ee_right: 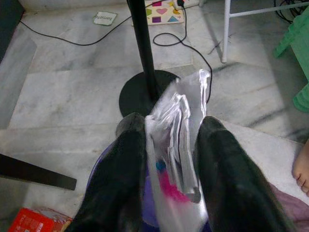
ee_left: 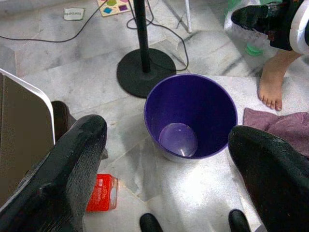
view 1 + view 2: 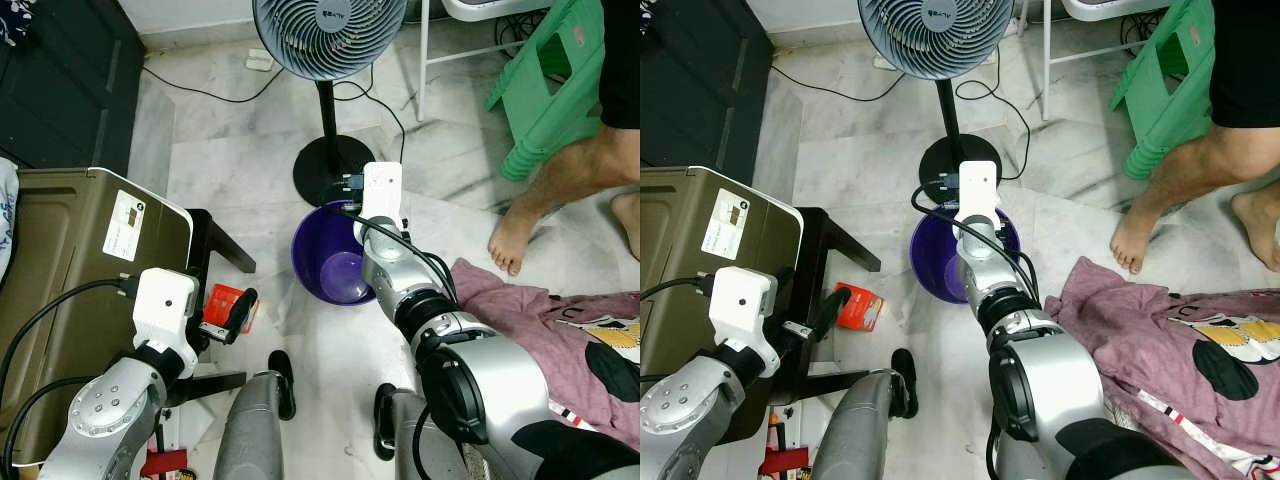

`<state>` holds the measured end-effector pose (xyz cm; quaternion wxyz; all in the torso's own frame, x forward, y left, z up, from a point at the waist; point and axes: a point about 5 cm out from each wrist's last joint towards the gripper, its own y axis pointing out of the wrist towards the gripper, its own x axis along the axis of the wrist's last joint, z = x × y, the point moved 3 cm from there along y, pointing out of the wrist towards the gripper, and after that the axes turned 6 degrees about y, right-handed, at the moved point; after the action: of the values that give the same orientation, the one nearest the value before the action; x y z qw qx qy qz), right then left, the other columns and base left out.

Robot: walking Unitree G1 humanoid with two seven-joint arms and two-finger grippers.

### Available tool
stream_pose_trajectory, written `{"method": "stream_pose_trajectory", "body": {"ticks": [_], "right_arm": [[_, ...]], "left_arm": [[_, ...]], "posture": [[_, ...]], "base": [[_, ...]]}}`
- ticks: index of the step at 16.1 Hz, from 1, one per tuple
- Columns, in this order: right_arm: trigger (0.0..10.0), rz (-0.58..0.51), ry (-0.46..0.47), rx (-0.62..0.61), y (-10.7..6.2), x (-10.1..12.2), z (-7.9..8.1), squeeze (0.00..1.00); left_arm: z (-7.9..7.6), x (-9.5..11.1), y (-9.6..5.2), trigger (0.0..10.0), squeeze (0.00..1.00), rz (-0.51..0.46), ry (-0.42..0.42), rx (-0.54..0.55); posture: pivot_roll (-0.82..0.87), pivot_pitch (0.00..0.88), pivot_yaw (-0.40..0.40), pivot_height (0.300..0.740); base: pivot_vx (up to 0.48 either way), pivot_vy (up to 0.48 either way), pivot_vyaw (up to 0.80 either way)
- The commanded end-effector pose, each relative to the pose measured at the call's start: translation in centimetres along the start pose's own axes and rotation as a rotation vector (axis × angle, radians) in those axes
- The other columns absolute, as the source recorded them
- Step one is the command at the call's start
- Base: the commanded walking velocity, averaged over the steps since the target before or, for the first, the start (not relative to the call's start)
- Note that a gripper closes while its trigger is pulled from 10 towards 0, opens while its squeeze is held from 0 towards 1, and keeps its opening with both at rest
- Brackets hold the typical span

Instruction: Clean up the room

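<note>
Right gripper [image 1: 166, 159] of mine is clamped on a crumpled clear plastic wrapper [image 1: 178, 145], and I hold it above the purple bin [image 3: 335, 255] because, I judge, the wrapper must drop inside it. My left gripper [image 2: 169, 159] has its fingers wide apart with nothing between them, a little back from the bin. Near it a red packet [image 3: 225, 300] lies on the floor beside a dark stool [image 3: 215, 245]. Just behind the bin stands a fan base [image 3: 330, 170], and a person's foot [image 3: 510, 235] and a pink cloth [image 3: 520, 310] are close on my right.
</note>
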<state>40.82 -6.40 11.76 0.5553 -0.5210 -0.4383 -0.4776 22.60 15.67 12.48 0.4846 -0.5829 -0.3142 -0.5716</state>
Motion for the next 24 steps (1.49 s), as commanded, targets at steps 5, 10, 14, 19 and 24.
{"method": "stream_pose_trajectory", "body": {"ticks": [5, 10, 14, 19, 24], "right_arm": [[10.0, 0.003, 0.009, 0.01, -0.1, 0.0, 0.7, 1.0], [10.0, -0.009, 0.016, 0.017, 0.0, 0.2, 0.6, 1.0], [10.0, -0.009, 0.028, 0.017, -0.2, -0.6, -1.2, 1.0], [10.0, -0.019, -0.026, 0.095, -2.2, -2.7, -2.6, 1.0], [10.0, -0.062, -0.059, 0.273, -5.8, -2.6, -3.1, 1.0]], "left_arm": [[0.0, -0.6, -0.1, 10.0, 0.0, 0.028, -0.017, 0.009], [-0.1, -0.4, 0.7, 10.0, 0.0, 0.013, -0.021, 0.011], [-0.3, 0.6, 2.8, 10.0, 0.0, -0.056, -0.038, 0.017], [-0.2, 2.5, 5.9, 10.0, 0.0, -0.165, -0.061, 0.037], [0.7, 3.8, 8.4, 10.0, 0.0, -0.262, -0.058, 0.087]], "posture": [[0.27, 0.359, 0.123, 0.74], [0.25, 0.33, 0.112, 0.74], [0.19, 0.269, 0.08, 0.74], [0.11, 0.158, 0.037, 0.74], [0.04, 0.003, 0.015, 0.74]], "base": [[0.0, 0.0, 0.0], [0.0, 0.0, 0.0], [0.0, 0.0, 0.0], [0.0, 0.0, 0.0], [0.0, 0.0, 0.0]]}}
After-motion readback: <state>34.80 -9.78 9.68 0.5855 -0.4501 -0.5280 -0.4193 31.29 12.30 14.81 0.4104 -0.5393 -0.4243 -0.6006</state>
